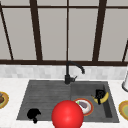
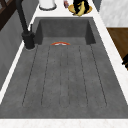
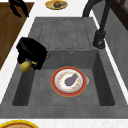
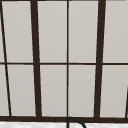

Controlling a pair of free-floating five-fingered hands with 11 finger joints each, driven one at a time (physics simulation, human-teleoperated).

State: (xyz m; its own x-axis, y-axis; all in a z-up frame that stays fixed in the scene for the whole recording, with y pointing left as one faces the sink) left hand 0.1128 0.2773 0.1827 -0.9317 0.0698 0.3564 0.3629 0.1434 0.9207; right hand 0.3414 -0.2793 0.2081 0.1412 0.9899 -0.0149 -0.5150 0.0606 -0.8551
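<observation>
In the front view the right hand [image 1: 100, 95] has its fingers curled around a banana [image 1: 104, 97] above the right end of the sink [image 1: 45, 100]; the left hand [image 1: 33, 114], seemingly curled and empty, hangs at the front left, beside a red ball [image 1: 67, 115]. In the right side view the same hand [image 3: 31, 53] grips the banana [image 3: 26, 66] over the basin's left wall, beside the plate [image 3: 68, 81] with an eggplant [image 3: 71, 80]. The fruit looks lifted and carried; its long axis seems to run left-right, ends curving upward.

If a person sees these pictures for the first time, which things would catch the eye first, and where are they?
First comes the big red ball, low in the front view before the sink. Next is the right hand, curled round a yellow banana above the basin's edge. Then the orange-rimmed plate on the basin floor, carrying a purple eggplant; the left hand hangs at the sink's front left corner.
</observation>
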